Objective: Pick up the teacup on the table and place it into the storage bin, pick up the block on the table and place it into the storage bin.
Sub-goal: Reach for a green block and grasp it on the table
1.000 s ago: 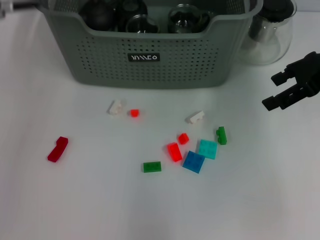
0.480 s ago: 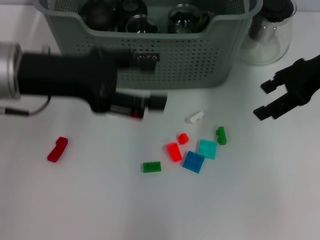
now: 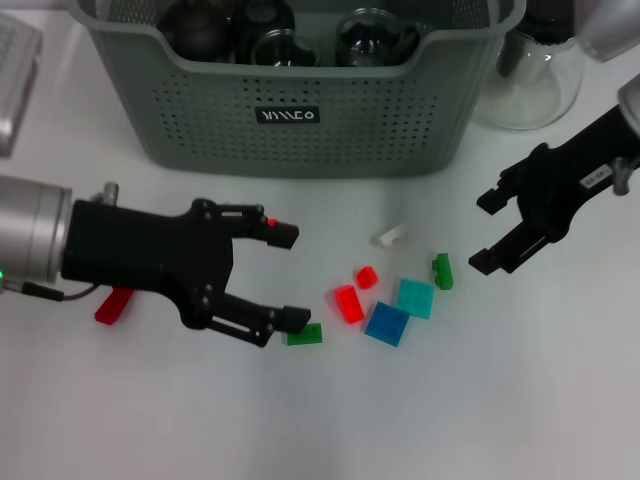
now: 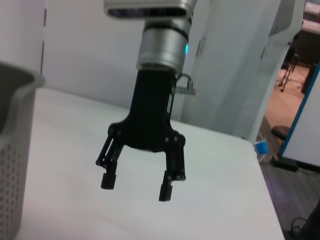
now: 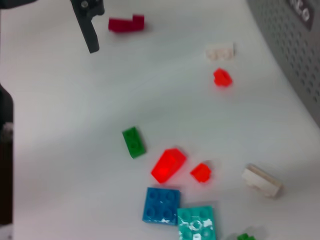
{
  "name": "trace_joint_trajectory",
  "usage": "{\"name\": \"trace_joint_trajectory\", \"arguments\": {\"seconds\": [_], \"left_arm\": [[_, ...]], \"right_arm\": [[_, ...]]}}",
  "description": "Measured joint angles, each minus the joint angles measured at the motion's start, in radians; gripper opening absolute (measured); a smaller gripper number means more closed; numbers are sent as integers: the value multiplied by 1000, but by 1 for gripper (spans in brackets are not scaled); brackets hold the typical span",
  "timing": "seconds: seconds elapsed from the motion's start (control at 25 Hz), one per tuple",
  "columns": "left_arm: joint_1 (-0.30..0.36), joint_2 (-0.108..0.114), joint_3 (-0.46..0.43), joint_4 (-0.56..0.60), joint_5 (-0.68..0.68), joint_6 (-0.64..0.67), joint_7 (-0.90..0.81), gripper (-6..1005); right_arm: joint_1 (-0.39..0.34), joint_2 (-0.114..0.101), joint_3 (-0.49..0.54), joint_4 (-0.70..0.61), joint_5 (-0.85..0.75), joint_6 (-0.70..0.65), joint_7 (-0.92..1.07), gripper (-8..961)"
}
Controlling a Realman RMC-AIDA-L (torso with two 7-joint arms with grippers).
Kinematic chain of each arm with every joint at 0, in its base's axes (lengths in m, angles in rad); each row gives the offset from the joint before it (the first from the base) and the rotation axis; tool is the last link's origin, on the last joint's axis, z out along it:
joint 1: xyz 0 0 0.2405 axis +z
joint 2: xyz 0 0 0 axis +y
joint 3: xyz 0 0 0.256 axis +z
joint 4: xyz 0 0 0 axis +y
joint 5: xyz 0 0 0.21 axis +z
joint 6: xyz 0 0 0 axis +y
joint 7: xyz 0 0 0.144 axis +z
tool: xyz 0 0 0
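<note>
The storage bin (image 3: pixel 300 85) is standing at the far side of the white table (image 3: pixel 450 400), with dark and clear glass cups (image 3: pixel 270 35) sitting inside it; their exact number is hard to tell. A clear glass pitcher (image 3: pixel 535 75) is standing just beside the bin on the robot's right.

The left gripper (image 3: pixel 285 278) is reaching in well over the table from the left, its two jaws spread wide and holding nothing; the lower fingertip is showing just beside a green block (image 3: pixel 305 334) in the head view. The right gripper (image 3: pixel 490 232) is hanging over the table on the right, jaws also spread and empty, near a second green block (image 3: pixel 442 271).

Ten loose blocks are lying on the table in the right wrist view: one dark red (image 5: pixel 126 23), two white (image 5: pixel 220 50) (image 5: pixel 261 181), three bright red (image 5: pixel 222 77) (image 5: pixel 168 165) (image 5: pixel 200 172), one blue (image 5: pixel 161 204), one teal (image 5: pixel 196 225), and one green in the open, plus a green one at the picture's edge. In the head view the left arm is covering some of the blocks, and the dark red block (image 3: pixel 112 305) is peeking out beside it.
</note>
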Motion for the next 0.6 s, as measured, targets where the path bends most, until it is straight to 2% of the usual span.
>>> {"name": "trace_joint_trajectory", "arguments": {"seconds": [0.36, 0.6], "left_arm": [[-14, 4, 2, -173, 59, -148, 188, 927], [-7, 4, 2, -204, 60, -196, 258, 928]], "right_arm": [[48, 66, -53, 7, -127, 46, 7, 941], [59, 101, -114, 23, -174, 109, 14, 941]]}}
